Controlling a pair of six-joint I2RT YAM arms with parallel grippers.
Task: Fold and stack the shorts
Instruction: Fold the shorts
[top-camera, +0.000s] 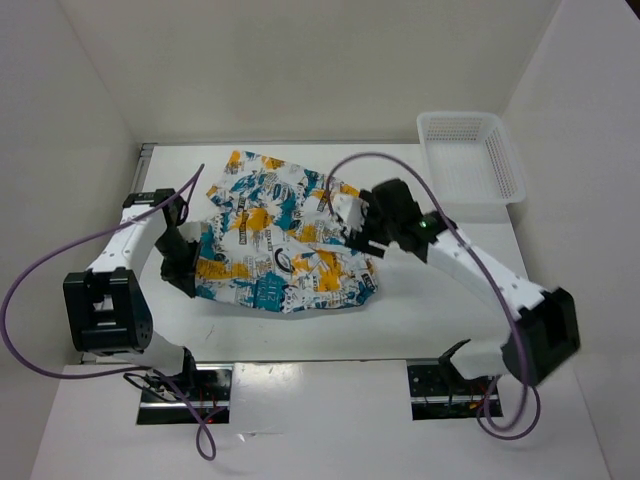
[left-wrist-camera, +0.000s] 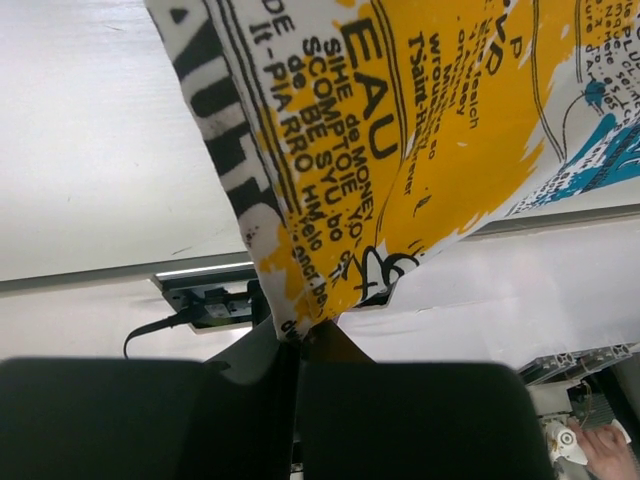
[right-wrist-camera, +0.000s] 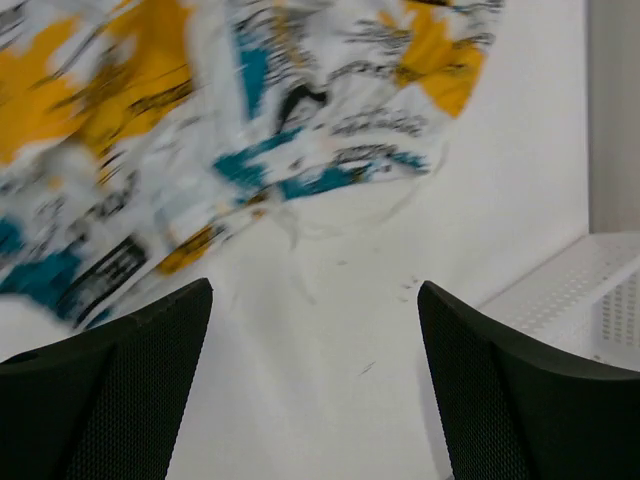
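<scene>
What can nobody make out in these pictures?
Left wrist view: the teal and yellow printed fabric shorts run off the top edge; which part the left gripper pinches is unclear.
Right wrist view: past the open right gripper, the print is blurred; the white mesh basket is cut by the right edge.
Top view: the print's lettering is too small.

A white worktop (top-camera: 300, 335) stands closed in by plain white walls (top-camera: 300, 60) behind it and along both its sides. A white mesh basket (top-camera: 470, 160) rests at its far right corner. The light is soft and even.
</scene>
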